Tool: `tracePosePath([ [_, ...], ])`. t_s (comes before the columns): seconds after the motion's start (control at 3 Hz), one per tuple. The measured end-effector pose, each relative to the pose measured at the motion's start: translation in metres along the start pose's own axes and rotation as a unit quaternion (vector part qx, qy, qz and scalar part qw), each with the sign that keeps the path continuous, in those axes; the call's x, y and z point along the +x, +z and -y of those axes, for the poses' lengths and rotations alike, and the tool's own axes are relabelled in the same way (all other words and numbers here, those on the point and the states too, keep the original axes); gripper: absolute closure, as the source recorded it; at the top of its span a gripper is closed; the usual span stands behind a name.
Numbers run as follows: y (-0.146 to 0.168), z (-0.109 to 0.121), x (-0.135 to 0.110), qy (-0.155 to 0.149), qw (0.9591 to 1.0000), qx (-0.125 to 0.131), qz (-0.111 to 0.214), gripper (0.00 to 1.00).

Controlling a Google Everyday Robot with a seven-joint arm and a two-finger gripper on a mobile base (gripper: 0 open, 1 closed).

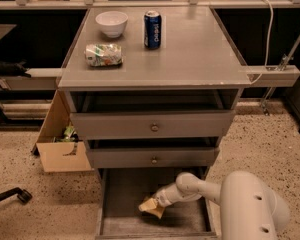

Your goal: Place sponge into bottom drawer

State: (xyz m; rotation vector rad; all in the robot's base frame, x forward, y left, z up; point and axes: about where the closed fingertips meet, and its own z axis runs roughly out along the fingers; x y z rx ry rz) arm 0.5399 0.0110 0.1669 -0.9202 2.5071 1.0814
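Camera view | bottom drawer [121,215] stands pulled open beneath two shut drawers of the grey desk [200,54] | end effector [156,203] reaches inside, opening around the tilted pale yellow sponge [147,208] | cannot tell whether the sponge touches the drawer floor | progress: sponge within the drawer; letting go under way, pulling the arm out remains | bowl [112,23], soda can [152,29], packet [104,54] on top

Tabletop [195,54] is lit evenly from above; gripper [155,204] is seen inside dim, shadowed bottom drawer [122,204].
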Motion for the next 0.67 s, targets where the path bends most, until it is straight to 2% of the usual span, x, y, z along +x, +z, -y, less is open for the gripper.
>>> tracePosePath([
  [0.33,-0.004,0.007,-0.005,-0.002,0.9997,-0.011,0.02,0.0],
  [0.67,-0.01,0.02,-0.014,-0.011,0.9989,-0.02,0.04,0.0],
])
